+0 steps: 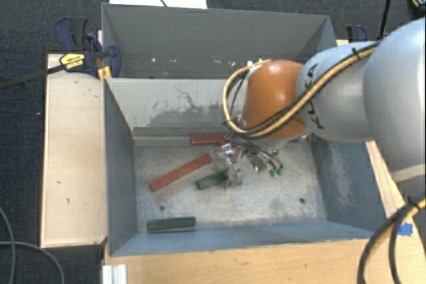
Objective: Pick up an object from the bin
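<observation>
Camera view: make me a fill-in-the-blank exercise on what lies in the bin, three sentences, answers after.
The hand hangs over the right end of a small dark ____ piece near the middle of the bin. ____ reddish sticks lie in it: a long stick left of the hand, a shorter stick at the back wall. The dark block lies in the floor's lower ____ corner.
Missing words: green; Two; left.

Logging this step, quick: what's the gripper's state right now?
Gripper: cannot be told; it is low, right beside a small dark green block.
</observation>
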Controlling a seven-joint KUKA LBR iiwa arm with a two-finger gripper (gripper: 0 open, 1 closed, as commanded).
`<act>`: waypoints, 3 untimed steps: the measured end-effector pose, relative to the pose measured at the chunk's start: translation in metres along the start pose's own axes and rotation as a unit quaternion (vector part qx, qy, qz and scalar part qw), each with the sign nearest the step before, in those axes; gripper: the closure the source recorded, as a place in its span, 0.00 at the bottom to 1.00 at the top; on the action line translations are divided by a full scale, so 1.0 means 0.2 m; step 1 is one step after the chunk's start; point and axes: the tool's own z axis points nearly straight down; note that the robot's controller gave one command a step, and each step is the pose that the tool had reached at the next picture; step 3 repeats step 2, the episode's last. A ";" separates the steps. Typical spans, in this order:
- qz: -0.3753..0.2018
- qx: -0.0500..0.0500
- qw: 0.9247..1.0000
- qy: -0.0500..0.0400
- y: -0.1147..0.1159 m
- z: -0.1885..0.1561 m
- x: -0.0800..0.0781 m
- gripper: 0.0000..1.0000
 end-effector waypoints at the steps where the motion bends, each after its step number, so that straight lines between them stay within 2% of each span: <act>1: -0.013 0.001 1.000 -0.003 -0.09 -0.60 0.13 1.00; 2: -0.037 0.002 0.999 -0.004 -0.19 -1.13 0.11 1.00; 3: -0.037 0.002 0.999 -0.004 -0.19 -1.13 0.11 1.00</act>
